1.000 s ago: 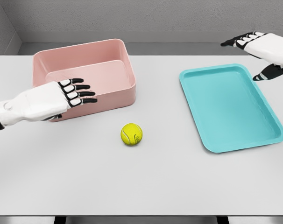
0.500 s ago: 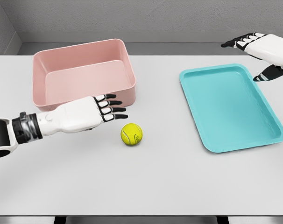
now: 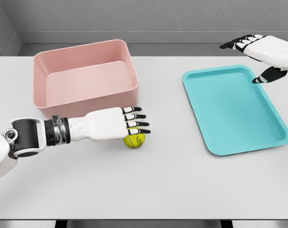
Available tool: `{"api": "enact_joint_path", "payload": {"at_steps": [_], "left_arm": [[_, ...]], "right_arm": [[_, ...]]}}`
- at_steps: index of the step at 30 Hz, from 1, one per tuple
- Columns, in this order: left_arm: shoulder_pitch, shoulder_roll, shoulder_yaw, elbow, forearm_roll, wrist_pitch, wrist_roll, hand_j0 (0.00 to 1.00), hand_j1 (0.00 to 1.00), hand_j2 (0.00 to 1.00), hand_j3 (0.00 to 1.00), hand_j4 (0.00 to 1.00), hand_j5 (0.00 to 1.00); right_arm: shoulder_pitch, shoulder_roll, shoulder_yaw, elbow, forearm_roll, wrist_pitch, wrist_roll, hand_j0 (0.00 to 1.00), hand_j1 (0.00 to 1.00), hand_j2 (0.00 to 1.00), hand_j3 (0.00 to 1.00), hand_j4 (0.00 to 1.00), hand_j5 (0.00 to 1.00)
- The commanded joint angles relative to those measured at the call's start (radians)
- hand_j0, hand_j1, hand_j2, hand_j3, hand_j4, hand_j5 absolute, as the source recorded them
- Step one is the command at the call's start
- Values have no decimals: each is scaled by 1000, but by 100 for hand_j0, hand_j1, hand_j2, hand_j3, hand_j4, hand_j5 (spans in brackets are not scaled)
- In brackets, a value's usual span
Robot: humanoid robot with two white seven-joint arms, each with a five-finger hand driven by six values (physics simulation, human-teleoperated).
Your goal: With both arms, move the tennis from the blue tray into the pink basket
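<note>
A yellow-green tennis ball (image 3: 134, 141) lies on the white table between the pink basket (image 3: 84, 78) and the blue tray (image 3: 234, 108). My left hand (image 3: 134, 122) hovers flat over the ball, fingers spread and pointing right, covering its upper half without clasping it. Nothing lies in the tray or in the basket. My right hand (image 3: 251, 50) hangs open above the tray's far right corner, fingers pointing left and thumb down.
The table's (image 3: 148, 190) front edge runs along the bottom of the view. A grey wall stands behind the table's back edge.
My left hand has travelled right and toward the front, from beside the basket to directly over the ball. The right hand has edged slightly left. The ball has stayed put.
</note>
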Motion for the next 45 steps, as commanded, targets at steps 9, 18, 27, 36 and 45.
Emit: {"api": "enact_joint_path", "payload": {"at_steps": [9,18,27,36,45], "left_arm": [[-15,-5,-23,6,7,1,-28,100,100,100,100,100,100],[-34,-14,-51,9,-7,1,-84,100,100,100,100,100,100],[-35,-19,-72,11,-43,1,-112,100,100,100,100,100,100],[-49,-29,-78,11,-43,1,-114,79,79,79,79,79,79],[-51,-31,-88,11,-42,1,-163,60,60,60,60,60,60]], "right_arm": [[-2,1,0,0,-1,1,0,100,100,100,100,100,100],[-2,1,1,0,-1,1,0,100,100,100,100,100,100],[0,-1,1,1,-1,1,0,100,100,100,100,100,100],[0,-1,1,0,-1,1,0,100,100,100,100,100,100],[0,-1,1,0,-1,1,0,100,100,100,100,100,100]]}}
